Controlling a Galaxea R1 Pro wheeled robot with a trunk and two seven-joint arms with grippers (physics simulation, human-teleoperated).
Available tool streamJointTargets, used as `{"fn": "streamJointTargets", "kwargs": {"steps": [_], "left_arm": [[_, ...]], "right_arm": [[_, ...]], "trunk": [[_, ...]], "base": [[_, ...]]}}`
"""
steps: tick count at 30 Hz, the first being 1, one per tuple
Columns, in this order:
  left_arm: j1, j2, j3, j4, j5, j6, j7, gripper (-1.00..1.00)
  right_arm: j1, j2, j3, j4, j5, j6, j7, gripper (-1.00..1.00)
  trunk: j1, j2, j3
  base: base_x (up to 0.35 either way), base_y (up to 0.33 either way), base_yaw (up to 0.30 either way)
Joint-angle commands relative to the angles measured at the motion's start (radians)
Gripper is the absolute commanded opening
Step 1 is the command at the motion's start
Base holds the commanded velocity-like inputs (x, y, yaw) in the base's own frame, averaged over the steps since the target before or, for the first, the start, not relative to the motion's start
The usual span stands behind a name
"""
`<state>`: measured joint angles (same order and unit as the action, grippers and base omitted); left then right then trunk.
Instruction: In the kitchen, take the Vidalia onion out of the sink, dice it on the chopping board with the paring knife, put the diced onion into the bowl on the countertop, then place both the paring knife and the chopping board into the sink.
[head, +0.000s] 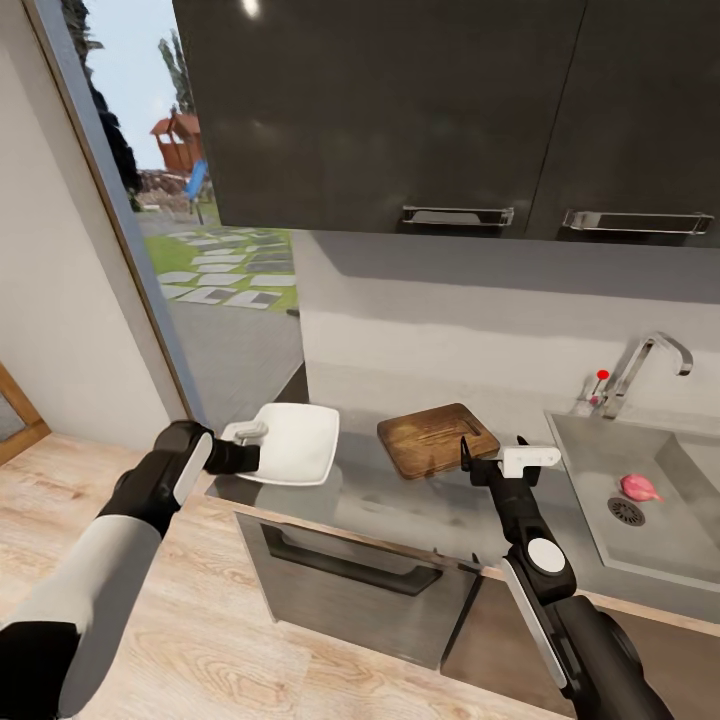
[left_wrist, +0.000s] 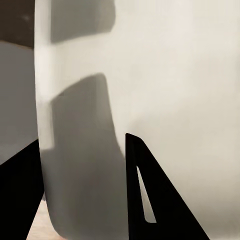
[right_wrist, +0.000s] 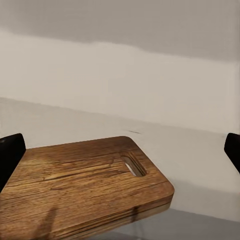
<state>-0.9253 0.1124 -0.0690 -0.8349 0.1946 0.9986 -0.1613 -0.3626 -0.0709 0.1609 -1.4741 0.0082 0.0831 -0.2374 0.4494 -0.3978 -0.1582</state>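
Dark wall cabinets, wooden floor, garden window.

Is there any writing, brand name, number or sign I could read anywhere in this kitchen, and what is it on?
None: no words, brand names or numbers can be read in any of the views.
The nearest thing to a sign is a plain red dot on the tap above the sink; it carries no text.
The chopping board, bowl and upper cabinets are unmarked.
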Motion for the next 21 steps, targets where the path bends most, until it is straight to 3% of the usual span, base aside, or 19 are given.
{"fn": "streamJointTargets", "kwargs": {"steps": [1, 21], "left_arm": [[-0.006, 0.001, -0.003, 0.006, 0.008, 0.003, 0.002, -1.0], [-0.028, 0.0, -0.003, 0.039, 0.008, 0.002, 0.003, -1.0]], "right_arm": [[-0.001, -0.001, 0.003, -0.002, 0.001, 0.007, -0.008, 1.0], [-0.001, -0.001, 0.004, -0.002, -0.001, 0.005, -0.008, 1.0]], "trunk": [[0.001, -0.002, -0.002], [0.001, -0.002, -0.002]], "base": [[0.0, 0.0, 0.0], [0.0, 0.0, 0.0]]}}
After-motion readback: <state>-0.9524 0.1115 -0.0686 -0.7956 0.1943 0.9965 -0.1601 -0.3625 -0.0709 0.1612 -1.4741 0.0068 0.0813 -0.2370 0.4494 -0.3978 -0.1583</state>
